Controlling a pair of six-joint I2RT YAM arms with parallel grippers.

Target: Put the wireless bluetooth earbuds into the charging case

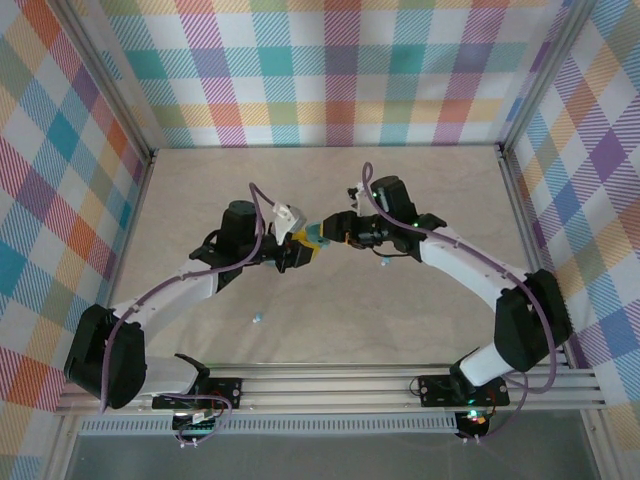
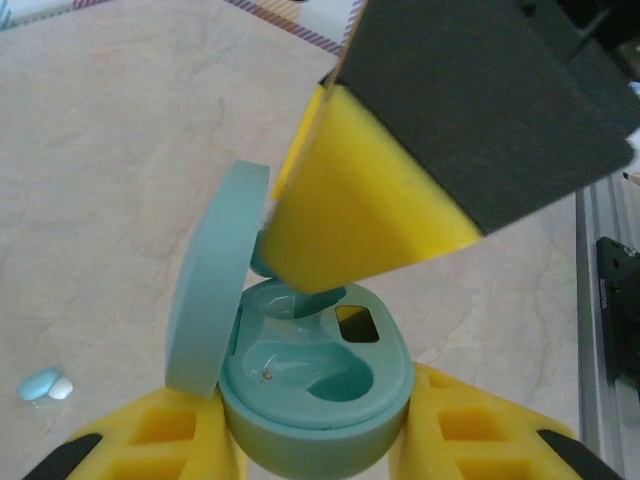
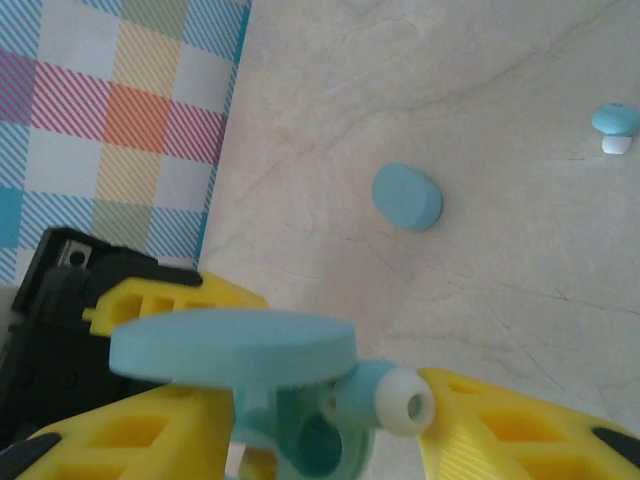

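Observation:
The teal charging case (image 2: 330,410) is gripped at its base by my left gripper (image 2: 315,445), which is shut on it. Its lid (image 2: 215,280) stands open to the left, and the near pocket is empty. In the top view the case (image 1: 311,238) hangs between my left gripper (image 1: 297,250) and right gripper (image 1: 325,238). My right gripper (image 3: 330,420) is closing on one earbud (image 3: 385,398), whose white tip touches the right finger, just under the lid (image 3: 230,345). One right finger (image 2: 360,200) covers the case's far pocket.
A loose earbud (image 2: 40,383) lies on the table left of the case, seen from above as a speck (image 1: 258,319). Another earbud (image 1: 383,262) lies under the right arm. A flat teal oval (image 3: 407,196) and an earbud (image 3: 615,120) rest on the tabletop.

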